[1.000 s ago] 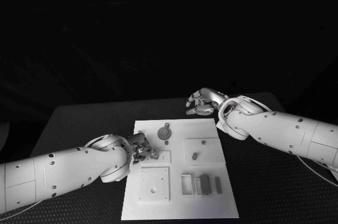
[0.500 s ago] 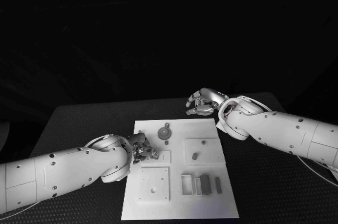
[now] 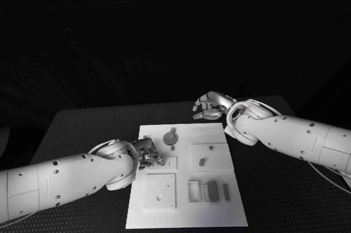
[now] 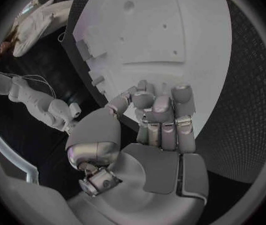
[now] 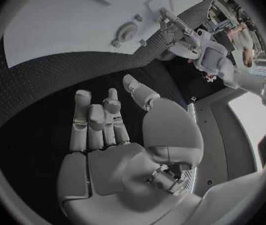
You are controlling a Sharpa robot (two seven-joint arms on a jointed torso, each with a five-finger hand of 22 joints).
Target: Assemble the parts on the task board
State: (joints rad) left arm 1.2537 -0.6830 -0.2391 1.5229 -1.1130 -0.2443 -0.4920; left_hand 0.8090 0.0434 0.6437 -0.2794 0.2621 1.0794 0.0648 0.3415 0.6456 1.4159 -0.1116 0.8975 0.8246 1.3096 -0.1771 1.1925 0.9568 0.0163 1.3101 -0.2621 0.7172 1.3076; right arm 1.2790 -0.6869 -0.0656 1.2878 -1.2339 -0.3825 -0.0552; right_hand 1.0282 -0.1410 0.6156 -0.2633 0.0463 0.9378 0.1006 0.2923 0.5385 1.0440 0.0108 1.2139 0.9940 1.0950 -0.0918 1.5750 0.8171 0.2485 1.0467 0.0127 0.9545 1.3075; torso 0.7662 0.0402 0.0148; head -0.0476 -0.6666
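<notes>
- The task board (image 3: 186, 202), a white plate, lies in the middle of the black bench (image 3: 88, 126), its long side running away from the robot.
- On the board's far end a round grey disc part (image 3: 170, 138) lies flat, with a small grey peg (image 3: 172, 129) just beyond it.
- A small upright grey pin (image 3: 202, 162) stands in a raised square block right of centre; another small stub (image 3: 211, 147) sits on the same block farther back.
- Near the board's near right corner, grey rectangular parts (image 3: 213, 191) stand side by side beside a white frame.
- A square white plate with small holes (image 3: 160, 191) lies on the near left of the board.
- The left robot hand (image 3: 148, 156) rests at the board's left edge, near side of the disc part, fingers curled in together; in the left wrist view (image 4: 160, 117) nothing shows between them, but it is most likely closed on something.
- The right robot hand (image 3: 210, 106) hovers over the bench just beyond the board's far right corner, well apart from the parts; fingers bent inward, holding nothing (image 5: 102, 120).
</notes>
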